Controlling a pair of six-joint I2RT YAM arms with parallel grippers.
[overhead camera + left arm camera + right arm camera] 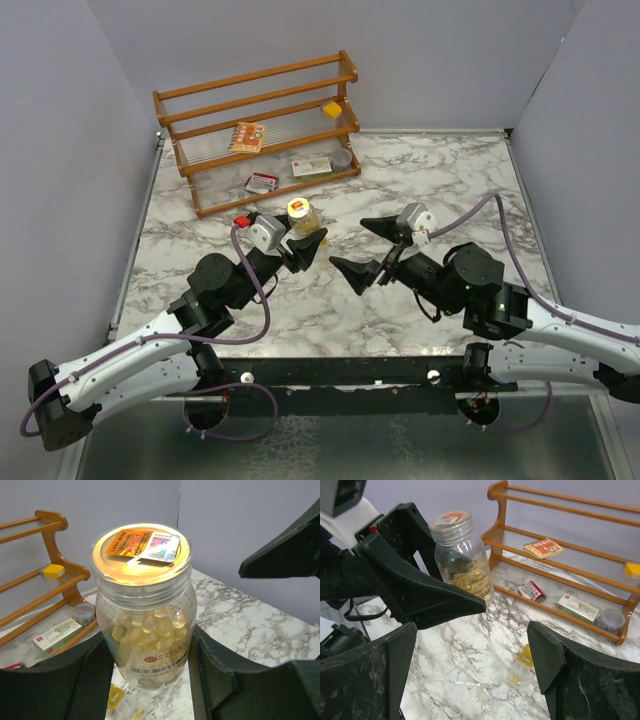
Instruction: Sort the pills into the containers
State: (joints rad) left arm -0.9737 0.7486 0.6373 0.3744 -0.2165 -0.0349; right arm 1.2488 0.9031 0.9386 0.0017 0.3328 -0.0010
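Our left fingers (65,680) grip the round pill jar (145,625) upright over the counter (420,170), steadying it; our right fingers (365,680) gape open, empty, probably to unscrew its lid (141,550).

Jar (144,605) base partly behind L gripper (150,647)

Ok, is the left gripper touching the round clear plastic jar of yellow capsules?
Touching: the left wrist view shows the left gripper with both fingers pressed against the jar.

Marbled tabletop (450,180), plain grey walls (60,150) (on three sides), wooden rack (250,78) at back
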